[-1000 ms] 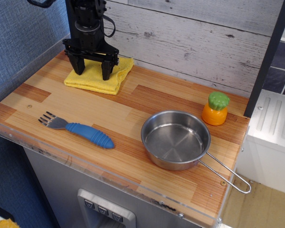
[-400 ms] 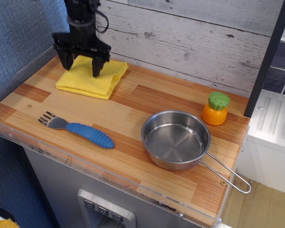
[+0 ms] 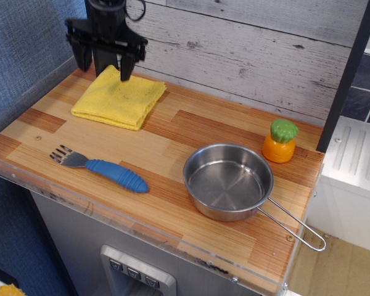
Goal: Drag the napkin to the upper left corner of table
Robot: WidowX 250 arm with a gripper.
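The yellow napkin (image 3: pixel 119 97) lies flat at the back left of the wood-grain table (image 3: pixel 172 148), close to the back wall and the left edge. My black gripper (image 3: pixel 105 66) hangs above the napkin's far corner, lifted off the cloth. Its two fingers are spread apart and hold nothing.
A blue-handled fork (image 3: pixel 102 168) lies near the front left edge. A steel pan (image 3: pixel 228 182) with a wire handle sits at the front right. An orange and green toy carrot (image 3: pixel 280 140) stands at the back right. A white plank wall runs along the back.
The gripper slid the napkin a little to the left and front, then rose off it. The napkin now lies uncovered.
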